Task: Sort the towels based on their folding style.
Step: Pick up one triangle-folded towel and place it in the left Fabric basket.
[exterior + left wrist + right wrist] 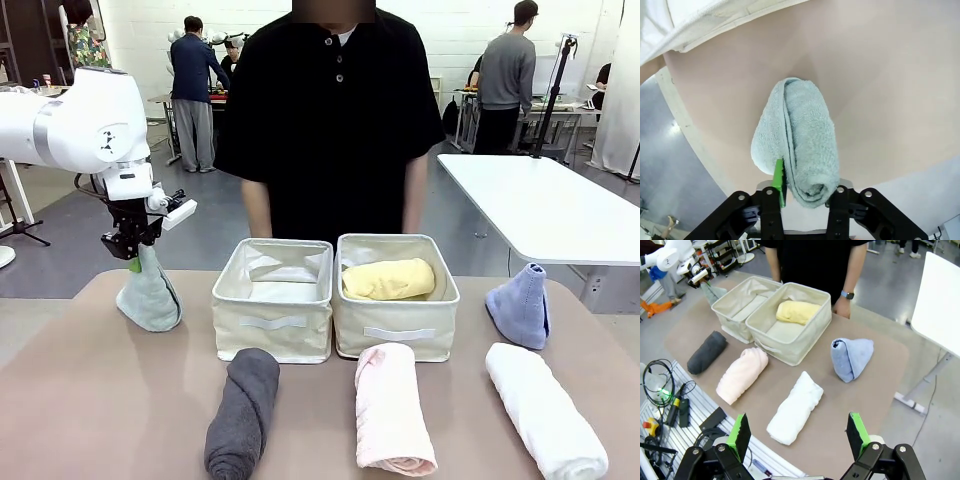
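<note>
noted left gripper [133, 263] clamped shut on tip of pale green cone towel [150, 297], long axis upright, at left end of table [60, 400]. lies just left of left bin [272, 322]. noted right gripper [799, 427] wide open, empty, well apart.

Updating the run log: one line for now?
left gripper shut on pale green towel | right gripper open | yellow towel in bin
</note>
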You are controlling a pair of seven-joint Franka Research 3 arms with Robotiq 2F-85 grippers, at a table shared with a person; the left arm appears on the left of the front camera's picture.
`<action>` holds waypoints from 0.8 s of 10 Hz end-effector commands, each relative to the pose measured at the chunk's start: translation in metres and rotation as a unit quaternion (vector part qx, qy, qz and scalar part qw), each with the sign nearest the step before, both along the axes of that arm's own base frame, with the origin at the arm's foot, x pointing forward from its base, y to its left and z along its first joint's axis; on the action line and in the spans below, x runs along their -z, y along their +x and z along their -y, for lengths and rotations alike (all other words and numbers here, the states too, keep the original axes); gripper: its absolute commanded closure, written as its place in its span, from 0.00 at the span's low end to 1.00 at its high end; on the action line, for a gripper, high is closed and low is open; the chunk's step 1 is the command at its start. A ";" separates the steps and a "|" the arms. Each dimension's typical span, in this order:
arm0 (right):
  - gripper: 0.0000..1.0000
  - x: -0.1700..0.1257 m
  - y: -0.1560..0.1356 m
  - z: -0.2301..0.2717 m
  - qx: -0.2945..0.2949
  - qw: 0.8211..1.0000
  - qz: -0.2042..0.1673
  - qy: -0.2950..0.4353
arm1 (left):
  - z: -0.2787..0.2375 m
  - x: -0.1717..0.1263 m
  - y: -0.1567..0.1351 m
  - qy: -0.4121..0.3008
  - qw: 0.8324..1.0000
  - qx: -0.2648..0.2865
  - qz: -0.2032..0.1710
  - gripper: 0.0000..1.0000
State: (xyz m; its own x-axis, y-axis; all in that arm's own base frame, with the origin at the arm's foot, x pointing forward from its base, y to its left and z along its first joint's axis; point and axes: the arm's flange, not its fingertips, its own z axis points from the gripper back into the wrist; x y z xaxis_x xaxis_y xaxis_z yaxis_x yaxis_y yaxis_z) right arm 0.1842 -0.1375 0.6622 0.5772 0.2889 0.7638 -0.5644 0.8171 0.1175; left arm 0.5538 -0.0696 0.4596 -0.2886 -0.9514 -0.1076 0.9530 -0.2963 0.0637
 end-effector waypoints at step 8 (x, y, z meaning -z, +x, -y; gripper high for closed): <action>0.00 0.001 0.001 0.000 0.007 1.000 -0.001 -0.001 | 0.003 -0.131 -0.081 -0.024 0.997 -0.069 0.023 1.00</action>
